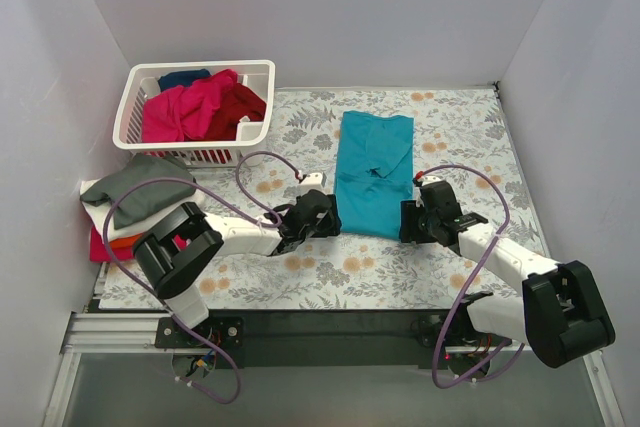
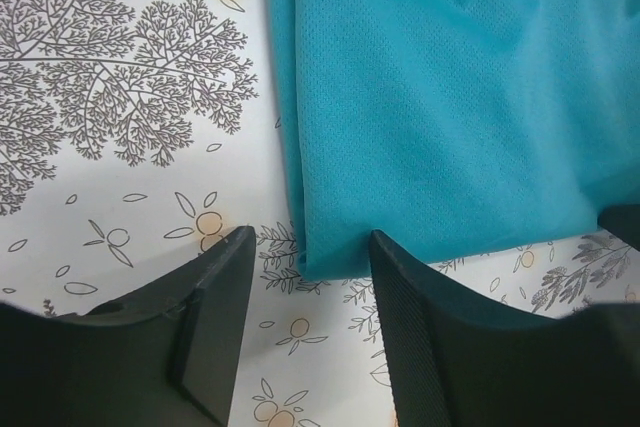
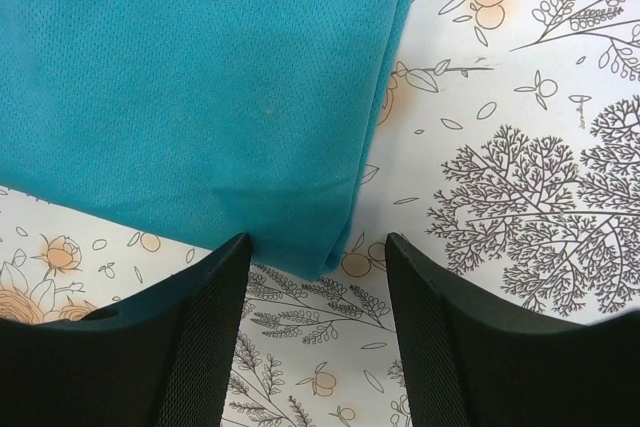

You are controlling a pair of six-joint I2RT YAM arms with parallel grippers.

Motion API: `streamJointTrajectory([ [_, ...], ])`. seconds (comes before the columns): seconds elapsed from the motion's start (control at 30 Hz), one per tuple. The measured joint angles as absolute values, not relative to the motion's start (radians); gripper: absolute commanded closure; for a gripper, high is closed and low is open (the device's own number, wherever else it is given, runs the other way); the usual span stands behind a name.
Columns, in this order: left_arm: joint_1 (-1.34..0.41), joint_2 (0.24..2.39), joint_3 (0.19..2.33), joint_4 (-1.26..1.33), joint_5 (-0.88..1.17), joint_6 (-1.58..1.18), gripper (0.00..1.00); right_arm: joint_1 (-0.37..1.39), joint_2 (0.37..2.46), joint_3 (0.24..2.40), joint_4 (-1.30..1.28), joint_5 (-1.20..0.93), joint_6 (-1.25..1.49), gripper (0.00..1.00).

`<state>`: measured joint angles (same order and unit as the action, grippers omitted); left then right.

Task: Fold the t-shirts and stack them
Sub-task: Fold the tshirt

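The parted jaws of the left gripper (image 2: 310, 247) straddle the near left corner of the teal t-shirt (image 2: 450, 97). To the gripper's left and behind it the flowered tablecloth (image 2: 120, 197) lies bare, giving passage. Ahead and to its right the shirt covers the table. The right gripper (image 3: 318, 247) straddles the other near corner, with bare tablecloth to its right. Well to the left gripper's left a pile of folded shirts (image 1: 140, 187) stands in the way, and ahead-left a white basket (image 1: 205, 65).
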<state>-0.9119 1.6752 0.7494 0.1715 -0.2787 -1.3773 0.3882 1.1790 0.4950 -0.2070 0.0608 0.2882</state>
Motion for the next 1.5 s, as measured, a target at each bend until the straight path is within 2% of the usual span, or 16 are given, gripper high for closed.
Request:
streamJointTrajectory([
  [0.07,-0.912,1.686,0.755,0.179,-0.276,-1.378,0.58,0.388,1.18,0.493,-0.2,0.058,0.289,0.53],
  [0.4,-0.912,1.702,0.759,0.194,-0.258,-1.384,0.69,0.388,1.193,0.492,-0.181,0.032,0.293,0.78],
  [0.63,-0.912,1.716,0.759,0.218,-0.208,-1.41,0.78,0.388,1.197,0.487,-0.173,0.022,0.293,0.84],
  [0.7,-0.913,1.725,0.759,0.229,-0.195,-1.415,0.82,0.388,1.2,0.487,-0.168,0.018,0.293,0.9],
  [0.73,-0.914,1.729,0.759,0.237,-0.191,-1.42,0.91,0.388,1.2,0.487,-0.166,0.015,0.293,0.93],
  [0.8,-0.914,1.736,0.759,0.241,-0.185,-1.428,0.99,0.388,1.201,0.487,-0.161,0.012,0.291,0.99],
  [1.13,-0.914,1.728,0.748,0.243,-0.173,-1.436,1.0,0.395,1.197,0.485,-0.166,-0.03,0.288,0.99],
  [1.5,-0.942,1.529,0.588,0.138,-0.082,-1.431,1.0,0.507,1.025,0.478,-0.362,-0.143,0.317,0.99],
])
